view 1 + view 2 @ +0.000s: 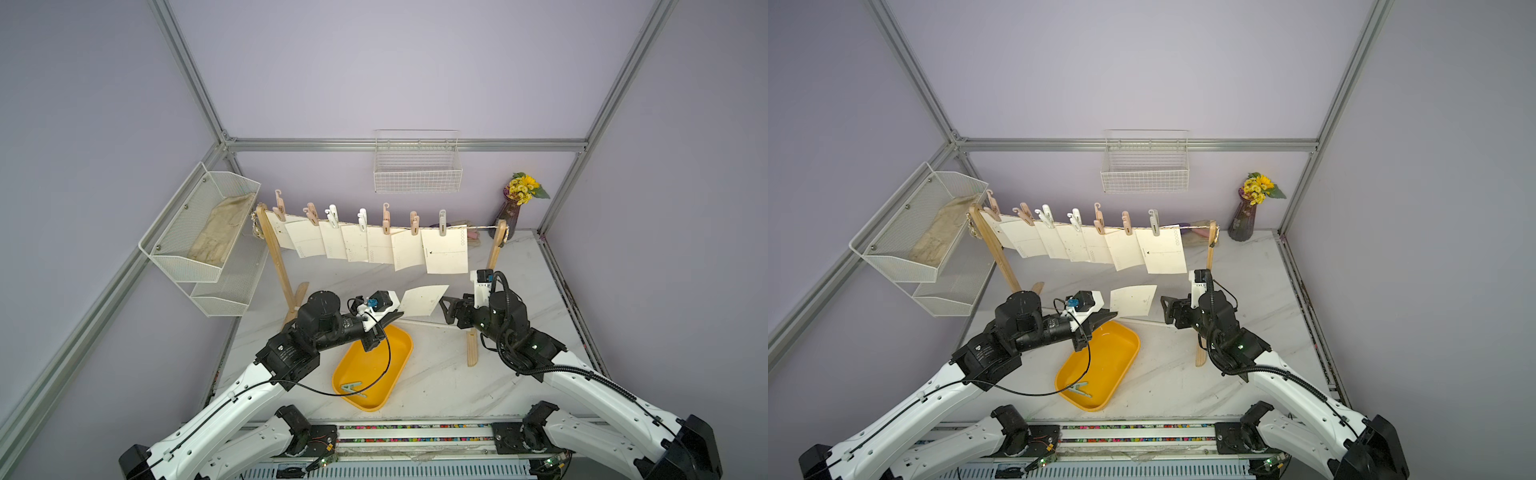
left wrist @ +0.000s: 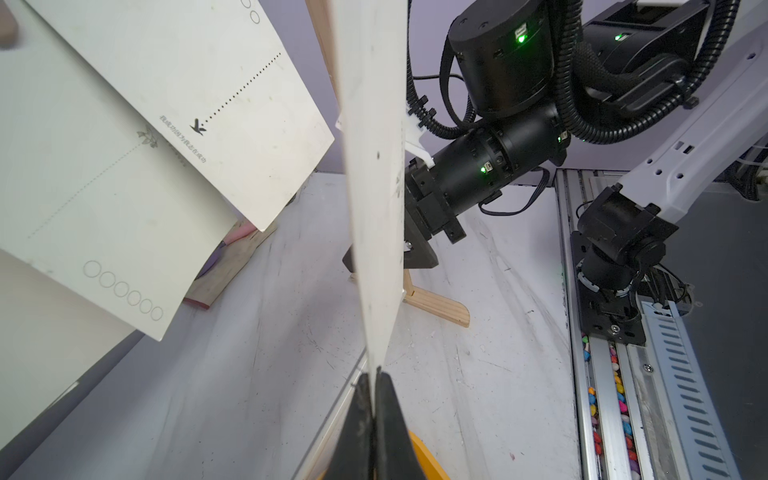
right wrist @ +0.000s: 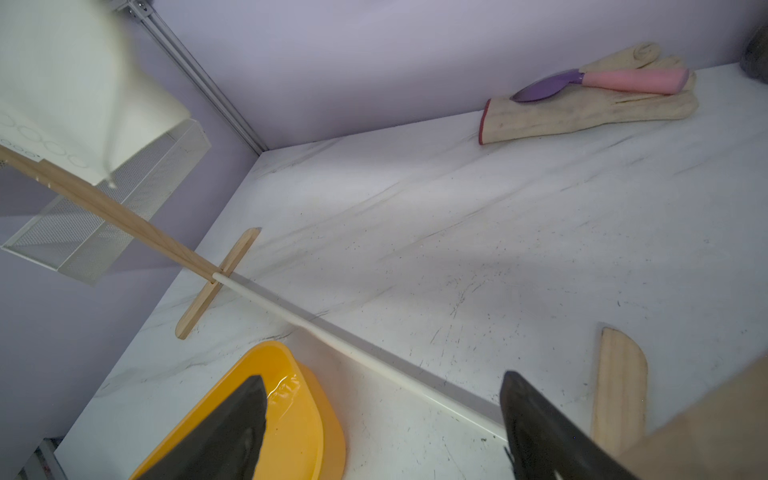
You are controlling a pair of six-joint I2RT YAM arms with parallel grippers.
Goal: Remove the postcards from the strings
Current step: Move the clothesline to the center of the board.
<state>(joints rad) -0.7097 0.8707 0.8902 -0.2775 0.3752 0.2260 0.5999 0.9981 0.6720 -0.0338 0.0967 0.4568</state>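
**Condition.** One postcard is pinched by one edge between the pressed-together jaws of the left gripper. It is off the string and held in the air above the middle of the table, just beyond the far rim of the yellow tray. The right gripper stands with jaws spread, empty, beside the card's free edge. The other postcards hang from the string under clothespins, along the far side of the table.

**Hazards.**
- The grip is taken on a narrow margin only, so the card may be lost or rotated if the arm is moved sharply.
- The card does not appear to be over the tray. If it is released here, it is likely to land on the table.
- The free edge may be struck or creased by the spread right jaws if they are advanced off line.
- The nearest hanging card or the right wooden post may be caught by either arm, and the rack could be pulled over.
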